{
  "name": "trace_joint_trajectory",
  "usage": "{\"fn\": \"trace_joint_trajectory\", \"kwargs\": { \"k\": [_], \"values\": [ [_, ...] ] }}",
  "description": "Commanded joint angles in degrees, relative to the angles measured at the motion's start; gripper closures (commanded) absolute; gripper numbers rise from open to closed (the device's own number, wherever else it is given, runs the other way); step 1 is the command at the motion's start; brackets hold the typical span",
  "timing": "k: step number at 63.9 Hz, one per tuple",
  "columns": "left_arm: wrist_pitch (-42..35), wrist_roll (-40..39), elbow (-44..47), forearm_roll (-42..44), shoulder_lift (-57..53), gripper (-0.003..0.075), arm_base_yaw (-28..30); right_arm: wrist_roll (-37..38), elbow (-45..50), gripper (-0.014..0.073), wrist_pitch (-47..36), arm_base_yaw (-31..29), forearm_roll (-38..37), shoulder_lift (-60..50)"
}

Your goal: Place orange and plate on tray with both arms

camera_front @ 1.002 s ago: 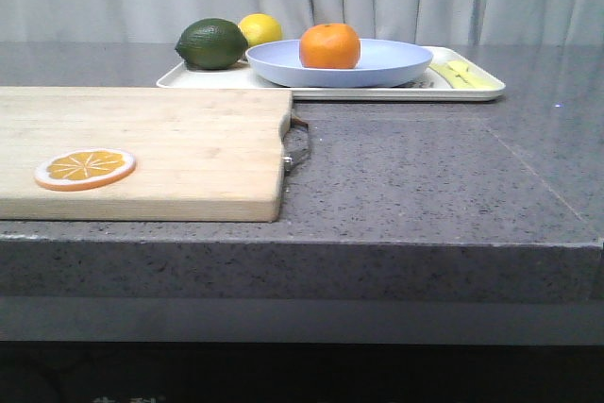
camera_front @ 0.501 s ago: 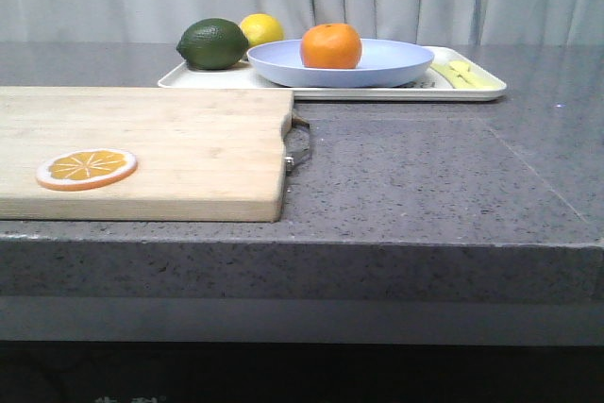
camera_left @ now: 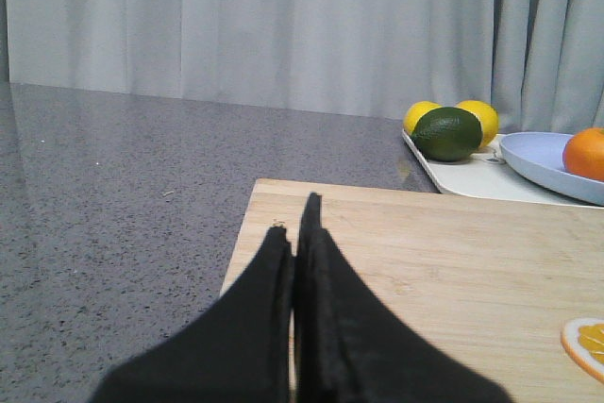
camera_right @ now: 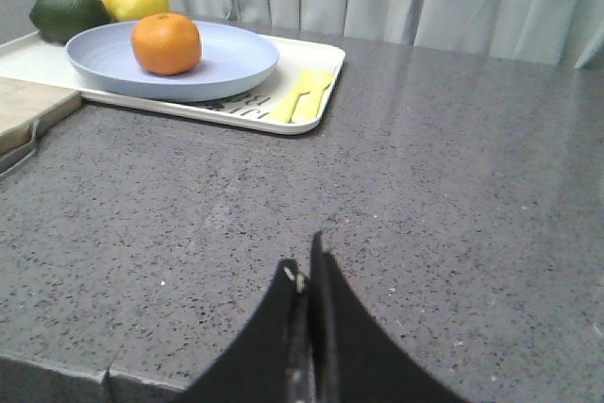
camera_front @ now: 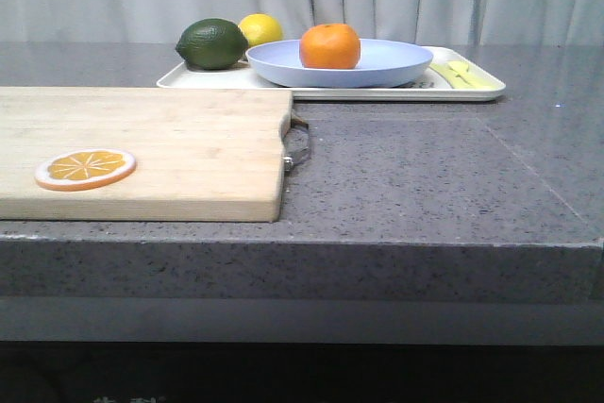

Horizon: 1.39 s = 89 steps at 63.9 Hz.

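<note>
The orange [camera_front: 329,45] sits in the pale lavender-blue plate [camera_front: 396,68], which rests on the cream-white tray [camera_front: 311,92] at the back of the counter. The right wrist view shows the orange [camera_right: 166,42], the plate [camera_right: 231,68] and the tray [camera_right: 307,82] too; the left wrist view shows the orange [camera_left: 585,154] and plate [camera_left: 538,162] at its edge. My left gripper [camera_left: 294,219] is shut and empty over the wooden cutting board [camera_left: 453,261]. My right gripper [camera_right: 304,266] is shut and empty over bare counter, well short of the tray. Neither arm shows in the front view.
A dark green avocado [camera_front: 211,43] and a yellow lemon [camera_front: 261,28] sit on the tray's left end, yellow cutlery [camera_front: 461,74] on its right end. An orange slice disc [camera_front: 85,169] lies on the cutting board [camera_front: 170,148], whose metal handle [camera_front: 298,146] points right.
</note>
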Motion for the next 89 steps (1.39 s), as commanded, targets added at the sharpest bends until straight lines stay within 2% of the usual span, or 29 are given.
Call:
{"fn": "trace_joint_trajectory", "kwargs": {
  "k": [1,10,42,47,57,61,89],
  "values": [
    [-4.74,-0.12,0.36,-0.36,-1.21,0.0738,0.1,-0.61,3.36,0.0657,-10.5,-0.35,1.44,-2.35],
    [-4.74,-0.12,0.36,-0.36,-1.21,0.0738,0.1,-0.61,9.02,0.0657,-14.57,-0.54,1.44,-4.93],
    [-4.74,-0.12,0.36,-0.36,-1.21,0.0738,0.1,-0.48,8.95,0.0659,-14.57,-2.28,1.46,-4.83],
    [-4.74,-0.12,0.36,-0.36,-1.21,0.0738,0.1,2.8,8.95,0.0659,-14.57,-1.67,-0.67,-4.89],
    [-4.74,-0.12,0.36,-0.36,-1.21,0.0738,0.1,19.07,8.95,0.0659,-14.87,-0.71,-15.3,-4.94],
    [-4.74,-0.12,0.36,-0.36,-1.21,0.0738,0.1,24.34,8.95,0.0659,-15.72,-0.71,-17.13,-4.94],
    [-4.74,-0.12,0.36,-0.36,-1.21,0.0738,0.1,24.75,8.95,0.0659,-17.14,-0.71,-17.13,-4.94]
  ]
}}
